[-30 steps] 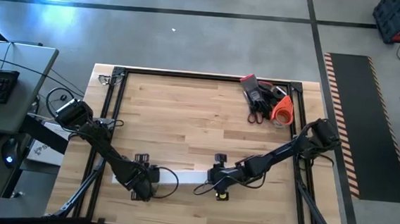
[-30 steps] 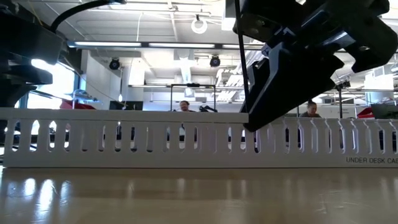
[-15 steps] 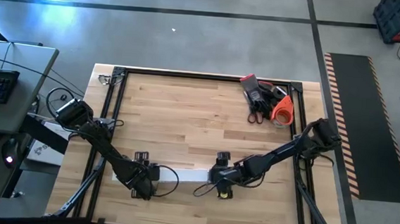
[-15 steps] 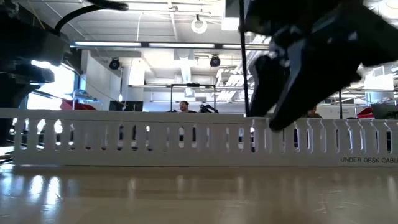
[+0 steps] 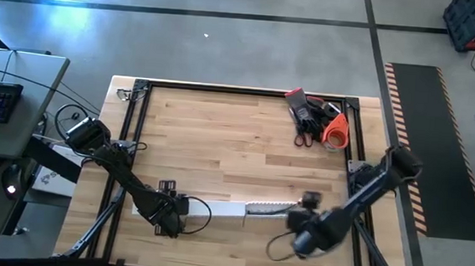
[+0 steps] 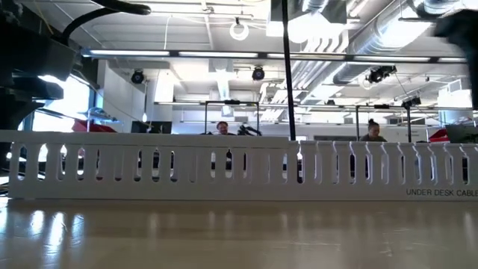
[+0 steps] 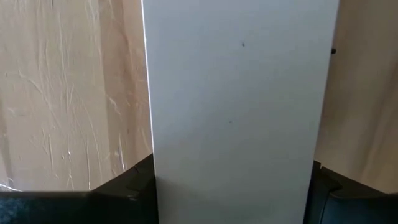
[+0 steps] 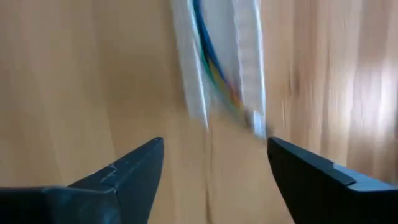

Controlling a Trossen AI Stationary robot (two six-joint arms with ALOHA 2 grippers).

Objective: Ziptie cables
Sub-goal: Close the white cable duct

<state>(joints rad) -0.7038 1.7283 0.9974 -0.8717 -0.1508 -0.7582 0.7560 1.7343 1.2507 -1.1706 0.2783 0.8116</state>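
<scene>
Your cables (image 8: pixel 214 68) lie inside the white channel (image 5: pixel 240 209) near the table's (image 5: pixel 221 132) front edge, so the channel keeps them bunched for tying. The left gripper (image 5: pixel 169 215) clamps the channel's left end, apparently to steady it. Your right gripper (image 5: pixel 301 238) hangs open and empty over the channel's right end, above the wires. A black ziptie's tail sticks up from the channel.

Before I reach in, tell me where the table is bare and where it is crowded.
Bare wood spans the table from its far edge to the white channel strip, left of the tool heap in the far right corner. The near strip is crowded: left gripper shut on the channel, right gripper open over it, cables looping there.
</scene>
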